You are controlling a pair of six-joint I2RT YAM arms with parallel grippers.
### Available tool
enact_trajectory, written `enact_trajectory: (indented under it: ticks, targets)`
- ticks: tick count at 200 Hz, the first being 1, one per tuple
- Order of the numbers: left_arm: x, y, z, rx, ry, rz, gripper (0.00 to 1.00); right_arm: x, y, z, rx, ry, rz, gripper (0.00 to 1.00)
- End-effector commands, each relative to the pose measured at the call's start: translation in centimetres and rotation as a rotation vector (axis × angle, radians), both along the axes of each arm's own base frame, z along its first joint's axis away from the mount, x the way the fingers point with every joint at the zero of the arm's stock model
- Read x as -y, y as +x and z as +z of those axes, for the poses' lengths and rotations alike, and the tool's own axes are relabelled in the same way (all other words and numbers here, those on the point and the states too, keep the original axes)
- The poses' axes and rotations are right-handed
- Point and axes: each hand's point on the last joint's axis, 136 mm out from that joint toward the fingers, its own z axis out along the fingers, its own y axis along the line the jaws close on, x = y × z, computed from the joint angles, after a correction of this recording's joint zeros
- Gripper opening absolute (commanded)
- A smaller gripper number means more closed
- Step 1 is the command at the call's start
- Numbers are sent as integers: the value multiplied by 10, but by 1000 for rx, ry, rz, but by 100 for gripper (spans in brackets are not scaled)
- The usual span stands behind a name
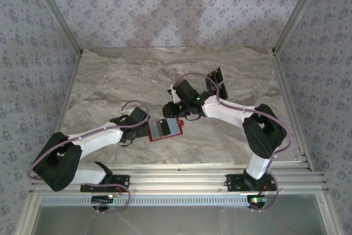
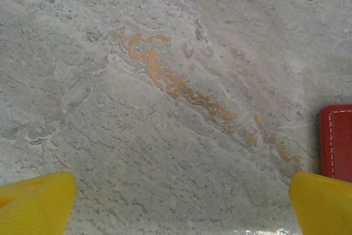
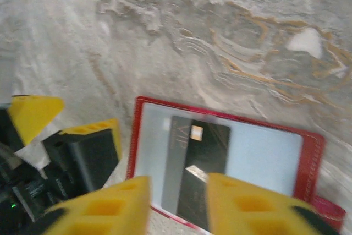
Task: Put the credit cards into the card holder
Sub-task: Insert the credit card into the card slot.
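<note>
Spreading across the whole scene, the marble table (image 1: 110,81) carries everything, and both arms lean in over its middle so the two grippers meet at one spot.

The right arm (image 1: 231,113) folds at the elbow and reaches leftward, with its wrist tipped down over the work. The left arm (image 1: 93,136) stretches low and nearly flat from the near left corner, with its wrist just beside the holder's left edge. It is probably placed there to brace the holder against sliding.

The card holder (image 1: 165,129) lies open and flat between the two grippers, with its greyish pockets facing up. That position gives a card a clear way in.

The left gripper (image 2: 181,202) is spread wide and holds nothing. Bare table shows between its fingers, and the holder's red edge is just to its right.

The right gripper (image 3: 179,202) has its fingers narrowed above the holder and a black card (image 3: 201,158). They do not pinch the card.

That card lies over the clear pocket with a long side leading, and it seems partly slipped in. Insertion looks to be under way but not finished.

Further dark cards (image 1: 213,83) appear to wait at the far right, well apart.
</note>
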Motion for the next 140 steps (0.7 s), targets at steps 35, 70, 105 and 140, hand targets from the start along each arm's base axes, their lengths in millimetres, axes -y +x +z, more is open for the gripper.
enact_trajectory:
  ticks: [35, 70, 105, 140]
  targets:
    - [-1, -1, -6, -12, 7, -9, 100, 18, -5, -42, -8, -247, 26, 13]
    - [-2, -1, -7, -16, 15, -11, 100, 10, -7, -58, -31, -269, 49, 12]
    - [-2, -1, -9, -24, 24, -18, 100, 2, -12, -72, -59, -275, 66, 12]
    - [-2, -1, -12, -31, 31, -22, 100, -7, -19, -78, -71, -272, 86, 11]
